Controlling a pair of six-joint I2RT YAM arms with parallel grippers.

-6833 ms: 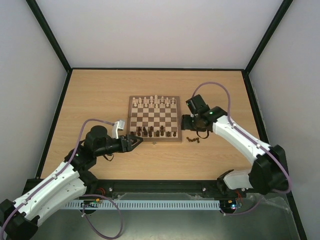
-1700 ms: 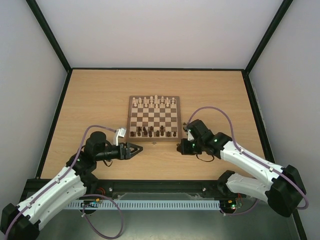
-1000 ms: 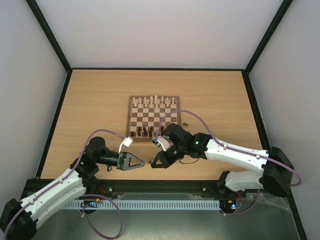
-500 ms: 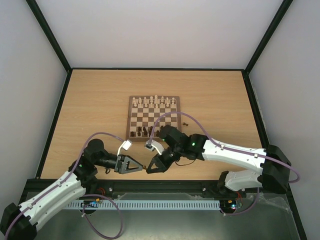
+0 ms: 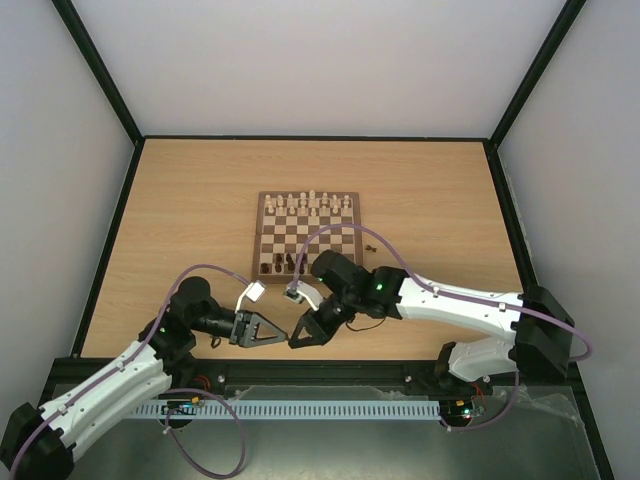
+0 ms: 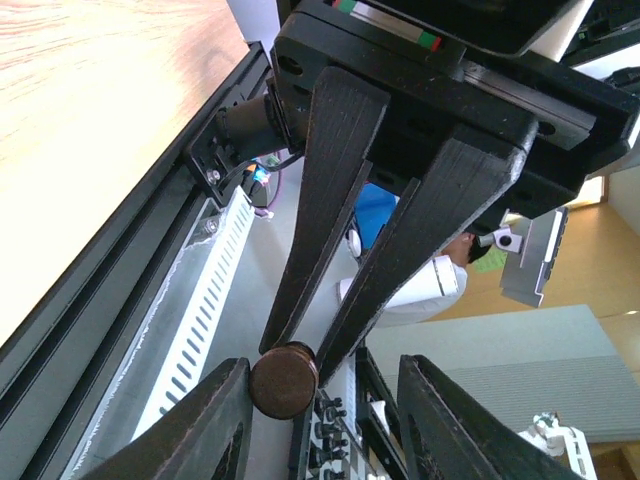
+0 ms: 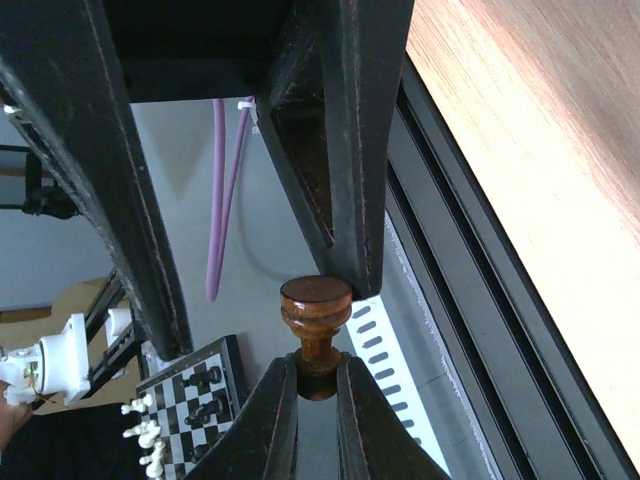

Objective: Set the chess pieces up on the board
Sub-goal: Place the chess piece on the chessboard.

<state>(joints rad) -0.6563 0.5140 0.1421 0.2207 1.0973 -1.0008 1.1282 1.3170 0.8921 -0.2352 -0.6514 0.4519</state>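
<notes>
Left jaws narrowed (still parted) astride the chess piece [image 7: 315, 300] right jaws pinch, tip-to-tip.

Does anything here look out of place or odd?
Yes: a few loose dark pieces sit on the table just right of the board, off its squares. One chessman hangs in mid-air, pinched by the right gripper between the left gripper's open fingers.

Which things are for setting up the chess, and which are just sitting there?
For the job: the board, dark chess pieces on its near row, the dark piece pinched by the right gripper, loose dark pieces beside the board.
Just sitting there: pale chessmen on the far row, purple cables.
</notes>
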